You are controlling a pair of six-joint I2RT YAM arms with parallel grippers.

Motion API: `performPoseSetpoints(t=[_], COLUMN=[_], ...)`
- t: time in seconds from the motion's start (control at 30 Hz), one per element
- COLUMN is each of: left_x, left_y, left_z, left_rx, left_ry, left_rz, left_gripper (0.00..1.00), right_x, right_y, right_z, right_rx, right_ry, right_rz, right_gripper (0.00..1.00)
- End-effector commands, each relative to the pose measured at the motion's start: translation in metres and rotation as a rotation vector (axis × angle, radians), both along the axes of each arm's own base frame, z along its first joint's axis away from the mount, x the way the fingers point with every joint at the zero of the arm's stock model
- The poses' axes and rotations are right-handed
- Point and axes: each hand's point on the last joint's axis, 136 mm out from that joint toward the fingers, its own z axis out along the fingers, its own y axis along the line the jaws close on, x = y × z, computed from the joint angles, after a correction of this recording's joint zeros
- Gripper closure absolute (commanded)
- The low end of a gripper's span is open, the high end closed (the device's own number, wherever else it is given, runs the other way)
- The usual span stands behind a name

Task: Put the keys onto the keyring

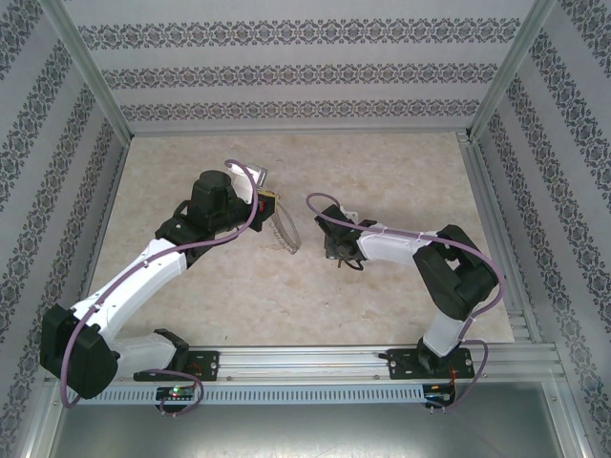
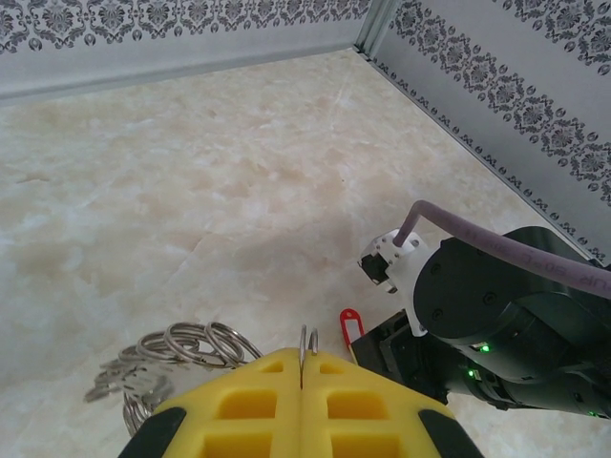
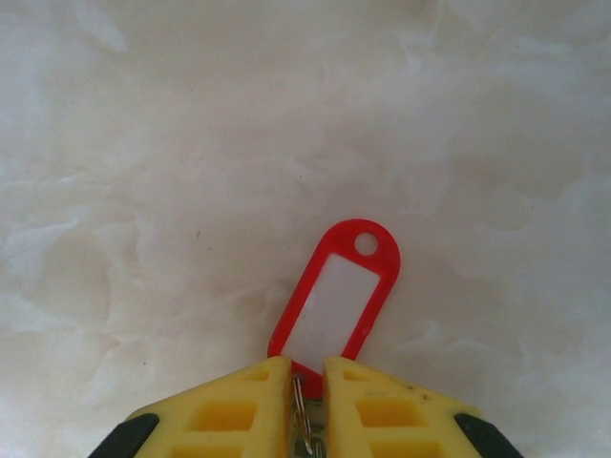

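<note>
While the left gripper [image 2: 302, 361] is pressing its yellow fingers [image 2: 239, 405] fully together on the thin wire of the keyring [image 2: 196, 343], the loop is poking up between the fingertips. Its bunch of small silvery rings is sitting just left of them, low over the pale marbled table [image 1: 401, 172]. The right gripper [image 3: 305, 367] is closing at the lower end of the red key tag [image 3: 334, 301], its jaws drawn narrow with a small metal link showing in the gap. The tag is pointing away from the fingers, its white window and small hole facing the camera. Seen from above, the two grippers are standing near each other at mid-table, with the keyring between them
</note>
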Motion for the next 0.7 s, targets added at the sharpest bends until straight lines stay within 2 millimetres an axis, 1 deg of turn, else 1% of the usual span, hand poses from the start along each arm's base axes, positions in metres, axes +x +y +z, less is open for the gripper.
performPoseSetpoints(t=[0.0, 0.13, 0.37, 0.43, 0.53, 0.67], left_x=[0.0, 0.0, 0.0, 0.0, 0.0, 0.001], left_y=[-0.01, -0.011, -0.011, -0.011, -0.011, -0.011], left_z=[0.014, 0.014, 0.015, 0.014, 0.015, 0.015], left_rx=[-0.038, -0.041, -0.045, -0.045, -0.046, -0.028], left_ry=[-0.055, -0.053, -0.051, -0.049, -0.047, -0.031], left_rz=[-0.034, -0.037, -0.037, -0.037, -0.038, -0.033], left_gripper=[1.0, 1.0, 1.0, 1.0, 1.0, 1.0], right_x=[0.003, 0.005, 0.003, 0.003, 0.003, 0.005], right_y=[-0.005, -0.006, -0.009, -0.01, -0.011, -0.01], right_z=[-0.005, -0.005, -0.006, -0.004, 0.008, 0.042], right_rx=[-0.019, -0.017, -0.008, 0.001, 0.032, 0.136], right_ry=[0.001, 0.0, 0.004, 0.001, -0.022, -0.102], right_rz=[-0.018, -0.022, -0.024, -0.023, -0.012, 0.028], right_gripper=[0.85, 0.89, 1.0, 1.0, 1.0, 1.0])
